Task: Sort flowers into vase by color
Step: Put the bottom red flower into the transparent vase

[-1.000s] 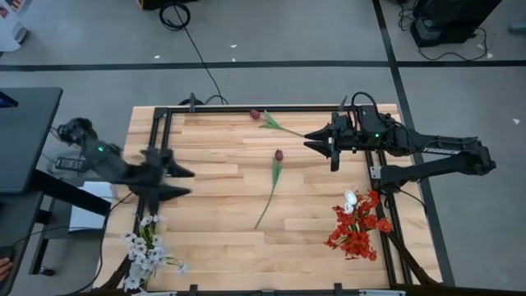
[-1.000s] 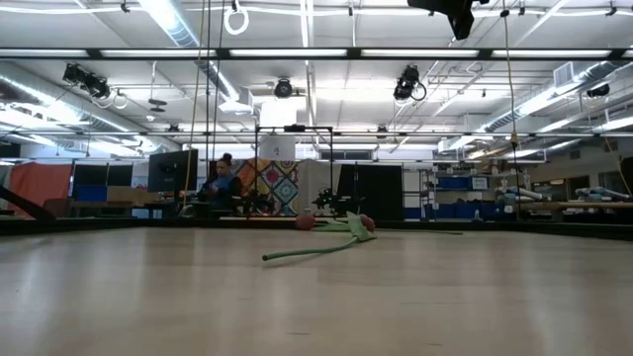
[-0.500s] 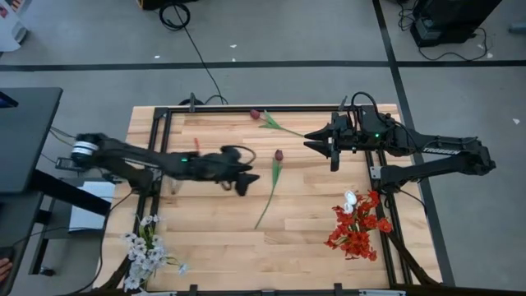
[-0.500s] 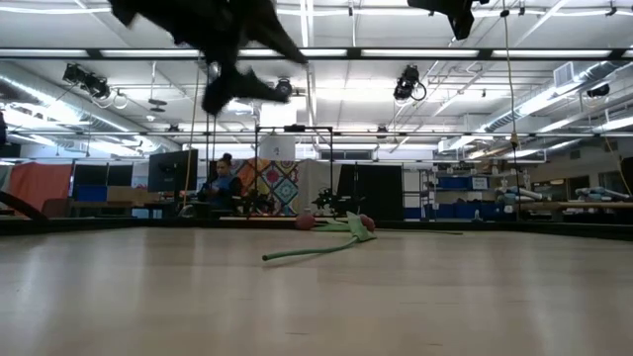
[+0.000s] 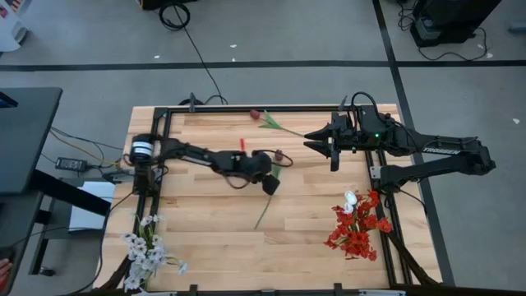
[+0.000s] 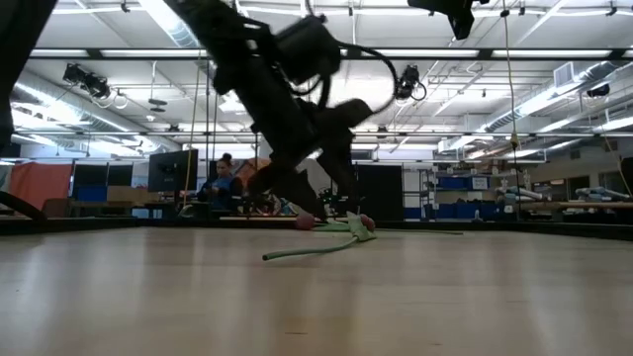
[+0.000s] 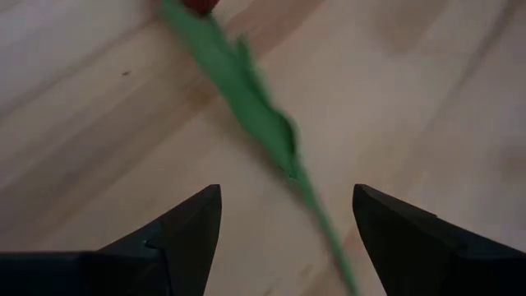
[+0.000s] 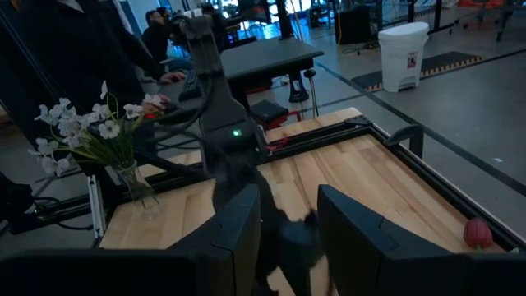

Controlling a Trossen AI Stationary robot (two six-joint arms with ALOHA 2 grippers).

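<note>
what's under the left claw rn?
The left claw is open above the table. Between its fingers lies the green stem and leaf of the maroon tulip, flat on the wood. The bud is mostly cut off at the wrist picture's edge.

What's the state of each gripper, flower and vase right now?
Left gripper: open, straddling the green stem, nothing held.
Right gripper: raised at the table's far right side, holds nothing, waiting.
Dark maroon tulip on a green stem, mid-table: lying flat, not picked up.
Second dark maroon tulip, far edge: lying flat.
White blossom sprays: upright in the clear glass vase.
Red clustered blooms: bunched at the near right corner.
</note>
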